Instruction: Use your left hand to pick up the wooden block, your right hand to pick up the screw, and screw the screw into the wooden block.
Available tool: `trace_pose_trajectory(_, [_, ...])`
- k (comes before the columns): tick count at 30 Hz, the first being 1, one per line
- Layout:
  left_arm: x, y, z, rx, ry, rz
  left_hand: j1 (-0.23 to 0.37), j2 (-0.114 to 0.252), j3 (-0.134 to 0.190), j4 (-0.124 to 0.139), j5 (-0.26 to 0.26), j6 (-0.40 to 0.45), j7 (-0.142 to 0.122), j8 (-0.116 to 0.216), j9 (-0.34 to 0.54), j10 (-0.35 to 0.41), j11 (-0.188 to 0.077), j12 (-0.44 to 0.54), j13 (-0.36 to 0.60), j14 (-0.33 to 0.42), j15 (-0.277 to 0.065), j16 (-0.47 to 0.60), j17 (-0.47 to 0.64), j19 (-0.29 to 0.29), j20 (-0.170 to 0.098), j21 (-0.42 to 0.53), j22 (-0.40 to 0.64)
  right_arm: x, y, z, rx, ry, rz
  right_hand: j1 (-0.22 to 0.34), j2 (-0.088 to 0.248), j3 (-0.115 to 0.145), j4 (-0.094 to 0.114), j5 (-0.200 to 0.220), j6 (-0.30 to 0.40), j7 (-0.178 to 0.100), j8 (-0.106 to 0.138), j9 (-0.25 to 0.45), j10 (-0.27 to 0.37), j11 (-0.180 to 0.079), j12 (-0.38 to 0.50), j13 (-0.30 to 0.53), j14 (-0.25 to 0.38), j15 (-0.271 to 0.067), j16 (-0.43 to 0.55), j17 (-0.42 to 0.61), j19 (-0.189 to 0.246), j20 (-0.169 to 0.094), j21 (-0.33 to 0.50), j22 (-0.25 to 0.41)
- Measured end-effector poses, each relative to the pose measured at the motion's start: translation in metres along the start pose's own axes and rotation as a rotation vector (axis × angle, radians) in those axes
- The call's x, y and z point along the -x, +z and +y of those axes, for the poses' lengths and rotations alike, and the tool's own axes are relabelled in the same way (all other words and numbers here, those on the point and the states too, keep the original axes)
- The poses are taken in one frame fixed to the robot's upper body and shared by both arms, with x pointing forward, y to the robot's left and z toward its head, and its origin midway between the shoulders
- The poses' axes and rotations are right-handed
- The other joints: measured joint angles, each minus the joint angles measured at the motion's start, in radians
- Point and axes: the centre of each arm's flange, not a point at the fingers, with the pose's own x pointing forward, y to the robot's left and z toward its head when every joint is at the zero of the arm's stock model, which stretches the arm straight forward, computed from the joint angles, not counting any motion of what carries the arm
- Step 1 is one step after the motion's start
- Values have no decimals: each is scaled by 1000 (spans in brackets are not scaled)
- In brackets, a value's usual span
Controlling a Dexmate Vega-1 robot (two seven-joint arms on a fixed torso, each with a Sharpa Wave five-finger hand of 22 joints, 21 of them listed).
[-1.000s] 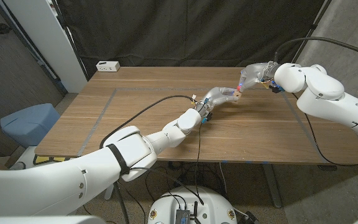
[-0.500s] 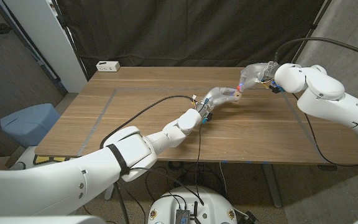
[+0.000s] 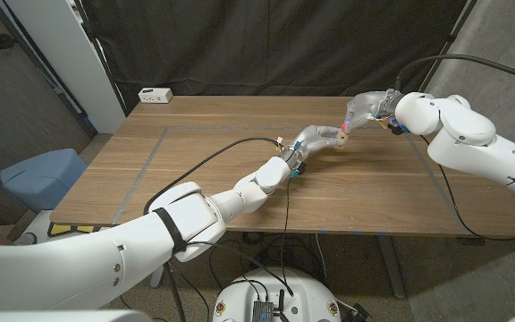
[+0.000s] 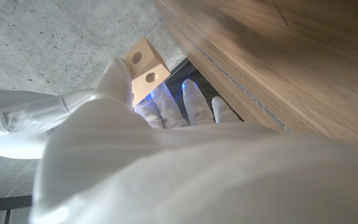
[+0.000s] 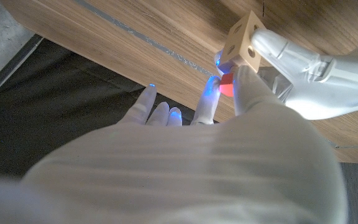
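Note:
Above the table's far right part, my left hand (image 3: 314,139) holds the small light wooden block (image 3: 339,137), which has round holes in its faces (image 4: 145,65). My right hand (image 3: 366,109) meets it from the far side and pinches the screw (image 3: 345,126), whose red head (image 5: 227,85) sits right against the block (image 5: 244,40). In the right wrist view my left hand (image 5: 316,68) grips the block from the side, and my right hand's (image 5: 216,155) fingertips glow blue. How deep the screw sits in the block is hidden.
The wooden table (image 3: 195,134) carries grey tape lines and a black cable (image 3: 206,161) running to my left wrist. A white power strip (image 3: 156,94) lies at its far left corner. A blue seat (image 3: 41,173) stands off the left edge.

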Motion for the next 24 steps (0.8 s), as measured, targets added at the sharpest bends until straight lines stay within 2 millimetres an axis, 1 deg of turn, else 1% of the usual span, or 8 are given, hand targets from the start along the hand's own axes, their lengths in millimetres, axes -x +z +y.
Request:
trace_pose_trajectory(3, [0,0,0,0,-1,-1,0,0,0,0,-1,0,0,0,0,0,0,2,0,0,0,0,0,0,0,0,0,1,0,0,1,-2,3,0,0,0,0,0,-10,-8,0,5,0,0,0,0,2,-2,0,0,1,-1,0,0])
trace_pose_trajectory(8, [0,0,-1,1,-1,-2,0,0,0,0,-1,0,0,0,1,0,0,2,0,0,0,-6,0,0,0,0,0,2,0,0,5,-5,5,0,0,0,0,0,-49,-12,0,8,-1,1,0,0,2,-2,0,0,1,-1,0,0])
trace_pose_trajectory(10, [1,0,-1,1,-2,-4,0,0,0,0,-1,0,0,0,1,0,0,2,0,0,0,-6,0,0,0,0,0,3,0,-1,7,-7,9,0,0,0,0,0,-67,-16,-10,8,-6,5,-4,0,2,-2,0,0,1,-1,0,0])
trace_pose_trajectory(11, [1,0,-1,1,-2,-5,0,0,0,0,-1,0,0,0,1,0,0,2,0,0,0,-6,0,0,0,0,0,3,0,-1,7,-7,10,0,0,0,0,0,-76,-15,-14,7,-10,2,-6,0,2,-2,0,0,0,0,0,0])
trace_pose_trajectory(13, [1,1,-1,1,-3,-7,0,0,0,0,-1,0,0,0,1,0,0,2,0,0,0,-6,0,0,0,0,0,4,0,-1,9,-7,11,0,0,0,0,0,-85,-17,-15,6,-13,5,-6,0,1,-1,0,0,-3,3,0,0])
trace_pose_trajectory(20, [1,1,-2,1,-5,-10,0,0,0,0,0,0,0,0,1,0,0,2,0,0,0,-6,0,0,0,0,0,6,0,-3,14,0,12,0,0,4,-4,0,-135,-27,-38,0,-38,5,-15,0,-18,8,-5,0,-10,10,-5,0])
trace_pose_trajectory(22, [1,1,-3,1,-6,-12,0,0,0,0,0,0,0,0,1,0,0,2,0,0,0,-6,0,0,0,0,0,7,0,-3,15,2,12,0,0,7,-7,0,-142,-27,-39,-3,-40,7,-15,0,-24,9,-5,0,-16,16,-5,0])
trace_pose_trajectory(24, [1,1,-3,1,-6,-12,0,0,0,0,0,0,0,0,1,0,0,2,0,0,0,-6,0,0,0,0,0,8,-1,-3,16,5,11,0,0,8,-8,0,-147,-33,-43,-3,-48,7,-15,0,-26,11,-5,0,-19,12,-5,0])
